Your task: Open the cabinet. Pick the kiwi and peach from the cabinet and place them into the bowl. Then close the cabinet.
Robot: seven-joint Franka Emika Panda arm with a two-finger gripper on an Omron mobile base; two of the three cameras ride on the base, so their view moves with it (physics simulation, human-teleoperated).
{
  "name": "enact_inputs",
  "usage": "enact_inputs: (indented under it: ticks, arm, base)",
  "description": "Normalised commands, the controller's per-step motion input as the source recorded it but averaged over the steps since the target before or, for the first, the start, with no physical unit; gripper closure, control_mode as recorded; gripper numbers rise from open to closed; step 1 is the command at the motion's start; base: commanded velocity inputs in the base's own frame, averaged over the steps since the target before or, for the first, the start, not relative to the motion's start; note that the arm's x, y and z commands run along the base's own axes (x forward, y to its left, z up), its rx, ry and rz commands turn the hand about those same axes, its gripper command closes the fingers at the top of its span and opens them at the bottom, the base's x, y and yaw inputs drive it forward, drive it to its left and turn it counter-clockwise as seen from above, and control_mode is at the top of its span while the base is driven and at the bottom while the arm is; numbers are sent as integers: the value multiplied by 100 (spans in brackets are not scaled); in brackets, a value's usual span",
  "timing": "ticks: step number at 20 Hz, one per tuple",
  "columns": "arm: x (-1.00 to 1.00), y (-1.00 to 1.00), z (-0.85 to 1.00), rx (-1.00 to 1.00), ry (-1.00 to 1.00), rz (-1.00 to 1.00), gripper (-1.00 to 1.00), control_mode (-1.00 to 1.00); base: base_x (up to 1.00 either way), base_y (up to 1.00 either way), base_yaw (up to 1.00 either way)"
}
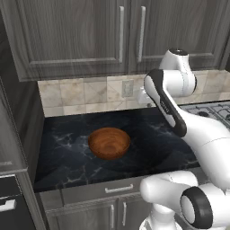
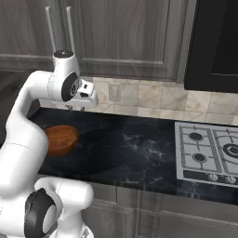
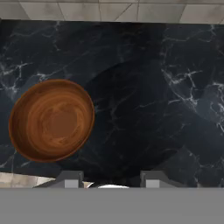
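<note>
A black marble-veined worktop (image 1: 152,134) filled the frame's middle. A beige stone-tile backsplash (image 1: 76,96) ran above it, carrying a pale wall outlet (image 1: 127,88). A silver gas hob (image 2: 209,155) sat at right.

Cabinet (image 1: 90,31) shut; wooden bowl (image 1: 109,143) (empty) below.

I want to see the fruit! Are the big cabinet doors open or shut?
Shut. Both cabinet doors lie flat and flush, their silver handles side by side.
</note>
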Motion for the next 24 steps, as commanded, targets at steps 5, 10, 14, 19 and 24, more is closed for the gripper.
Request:
enact_inputs:
  ticks: [5, 10, 14, 19, 24]
  arm:
    - [-14, 0, 2, 0, -11, 0, -100, -100]
    - [-35, 0, 34, -5, -34, 15, -100, -100]
    - [-49, 1, 58, -5, -44, 17, -100, -100]
    - [-44, 0, 66, -5, -50, 11, -100, -100]
    - [-34, 0, 74, -1, -49, 4, -100, -100]
  base:
    - [0, 0, 0]
    - [0, 0, 0]
    - [0, 0, 0]
    - [0, 0, 0]
    - [0, 0, 0]
